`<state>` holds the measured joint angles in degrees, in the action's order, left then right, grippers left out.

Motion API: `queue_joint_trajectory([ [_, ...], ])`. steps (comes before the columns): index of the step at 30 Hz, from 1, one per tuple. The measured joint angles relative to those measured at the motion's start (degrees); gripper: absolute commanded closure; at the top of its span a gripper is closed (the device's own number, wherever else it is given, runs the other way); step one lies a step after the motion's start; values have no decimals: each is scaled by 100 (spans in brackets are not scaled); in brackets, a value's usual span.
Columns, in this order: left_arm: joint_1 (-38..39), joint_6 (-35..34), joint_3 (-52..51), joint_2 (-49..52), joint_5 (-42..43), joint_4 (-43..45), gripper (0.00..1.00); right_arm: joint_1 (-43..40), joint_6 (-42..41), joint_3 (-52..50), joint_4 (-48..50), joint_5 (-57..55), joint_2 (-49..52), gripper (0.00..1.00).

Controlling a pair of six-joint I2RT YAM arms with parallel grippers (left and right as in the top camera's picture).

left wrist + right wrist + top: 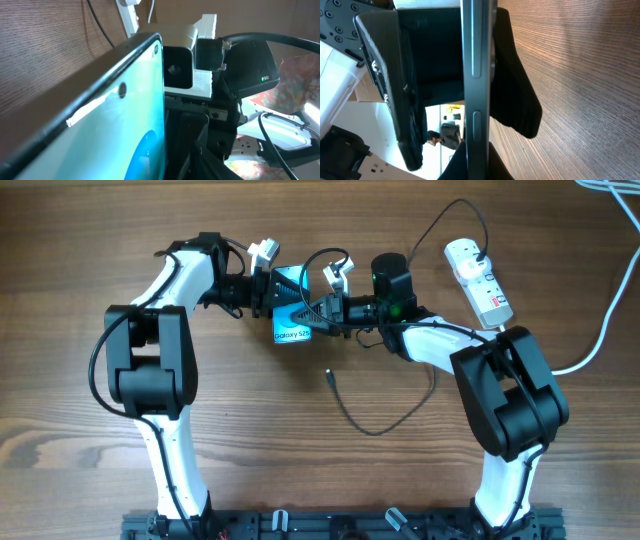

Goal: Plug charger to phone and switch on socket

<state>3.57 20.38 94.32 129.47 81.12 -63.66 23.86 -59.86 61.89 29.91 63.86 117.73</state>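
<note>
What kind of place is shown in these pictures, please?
Probably a robot laboratory bench, not a home. The left arm and the right arm stand on a black rail at the edge of a wooden table, and a white power strip lies on it.

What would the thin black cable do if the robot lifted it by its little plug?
Probably droop: the cable lies in a loose curve on the table, so it looks floppy. It is thin, so likely light. The tiny plug might slip.
</note>
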Motion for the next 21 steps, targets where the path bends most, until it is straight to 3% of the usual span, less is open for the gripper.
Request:
queue_joint_trajectory([
  [16,-114,122,0,2,308,-229,57,-107,-192,9,367,181,0,96],
  [18,-223,140,2,0,385,-420,78,-114,-210,9,437,214,2,96],
  [21,-286,142,-15,0,352,-658,79,-125,-205,20,535,372,0,96],
])
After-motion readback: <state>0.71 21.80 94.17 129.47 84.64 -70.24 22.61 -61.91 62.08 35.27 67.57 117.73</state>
